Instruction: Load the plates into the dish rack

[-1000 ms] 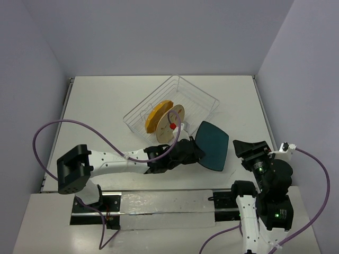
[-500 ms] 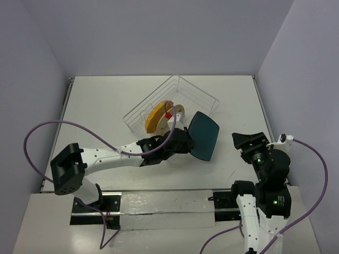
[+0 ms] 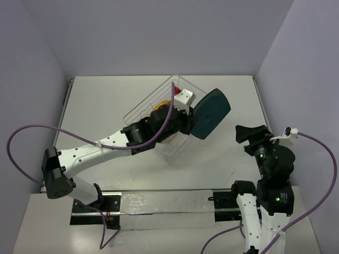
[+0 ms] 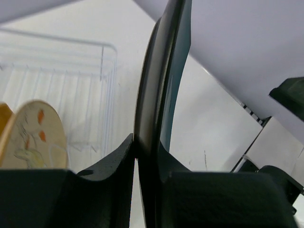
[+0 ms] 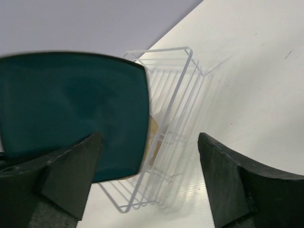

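Note:
My left gripper point(image 3: 186, 120) is shut on the rim of the dark teal plate point(image 3: 210, 111) and holds it raised and tilted over the right side of the dish rack point(image 3: 142, 106). In the left wrist view the teal plate point(image 4: 159, 80) stands edge-on between my fingers point(image 4: 114, 156). The beige plate point(image 4: 35, 135) stands upright in the rack point(image 4: 102, 57), with a sliver of the orange plate point(image 4: 3, 124) beside it. The orange plate point(image 3: 159, 111) peeks out behind my arm. My right gripper point(image 3: 253, 132) is open and empty, off to the right; its view shows the teal plate point(image 5: 71, 109) before the rack point(image 5: 178, 90).
The left arm's purple cable point(image 3: 32, 132) loops over the table's left side. The right arm's cable point(image 3: 323, 159) hangs by the right wall. Walls close the table at the back and both sides.

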Available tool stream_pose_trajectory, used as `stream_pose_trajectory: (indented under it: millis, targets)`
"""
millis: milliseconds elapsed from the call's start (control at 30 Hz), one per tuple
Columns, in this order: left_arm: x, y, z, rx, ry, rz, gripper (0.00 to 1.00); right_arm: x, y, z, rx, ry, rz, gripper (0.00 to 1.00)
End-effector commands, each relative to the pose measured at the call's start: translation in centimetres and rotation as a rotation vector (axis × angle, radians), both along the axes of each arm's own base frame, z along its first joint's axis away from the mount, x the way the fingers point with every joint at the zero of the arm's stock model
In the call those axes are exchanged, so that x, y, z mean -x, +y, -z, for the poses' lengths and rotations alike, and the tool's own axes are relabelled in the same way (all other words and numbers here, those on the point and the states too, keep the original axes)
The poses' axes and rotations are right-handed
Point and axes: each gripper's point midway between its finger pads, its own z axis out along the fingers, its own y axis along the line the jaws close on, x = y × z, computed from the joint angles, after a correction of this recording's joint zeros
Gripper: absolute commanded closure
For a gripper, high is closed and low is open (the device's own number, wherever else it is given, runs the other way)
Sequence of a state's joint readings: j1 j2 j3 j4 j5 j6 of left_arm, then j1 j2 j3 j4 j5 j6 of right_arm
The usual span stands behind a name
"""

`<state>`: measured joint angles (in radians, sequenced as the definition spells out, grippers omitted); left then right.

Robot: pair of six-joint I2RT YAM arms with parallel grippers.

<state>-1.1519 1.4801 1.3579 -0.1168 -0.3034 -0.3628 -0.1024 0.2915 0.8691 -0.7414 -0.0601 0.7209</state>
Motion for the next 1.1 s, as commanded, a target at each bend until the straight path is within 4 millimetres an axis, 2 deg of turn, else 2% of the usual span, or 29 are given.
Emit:
stream_pose_trajectory:
  millis: [0, 67, 167, 300, 467, 567, 600, 733, 1000, 1067]
  targets:
    - [-2.1, 3.1, -10.6, 0.102, -0.198, 0.004, 1.0, -0.8, -0.8, -2.2, 0.108, -0.048, 0.012, 0.06]
    - [-3.5, 4.8, -10.2, 0.039, -0.201, -0.023, 1.0, -1.0, -1.1, -1.8, 0.138, -0.033, 0.016, 0.01]
    - [-4.0, 7.0, -9.9, -0.039, -0.257, -0.06, 1.0, -1.4, -2.4, -0.8, 0.172, 0.007, 0.071, 0.0]
    - [-5.3, 9.1, -9.1, -0.096, -0.232, -0.108, 1.0, -2.1, -3.1, 0.1, 0.193, 0.055, 0.098, 0.0]
    - [-5.5, 9.7, -6.5, -0.18, -0.264, -0.076, 1.0, -2.8, -3.7, 1.4, 0.218, 0.114, 0.115, 0.0]
    - [-6.1, 10.5, -4.0, -0.236, -0.238, -0.117, 1.0, -2.9, -3.8, 1.9, 0.225, 0.129, 0.115, 0.0]
    - [-6.2, 10.6, -3.8, -0.24, -0.237, -0.122, 1.0, -2.9, -3.9, 1.9, 0.226, 0.131, 0.118, 0.0]
    - [-6.8, 9.9, -1.2, -0.245, -0.185, -0.131, 1.0, -3.1, -4.2, 2.8, 0.227, 0.157, 0.129, 0.0]
    - [-8.4, 9.6, 1.2, -0.221, -0.118, -0.185, 1.0, -3.8, -3.9, 4.2, 0.202, 0.204, 0.118, 0.0]
    - [-8.5, 9.7, 1.1, -0.181, -0.108, -0.182, 1.0, -3.8, -3.9, 4.5, 0.196, 0.211, 0.118, 0.0]
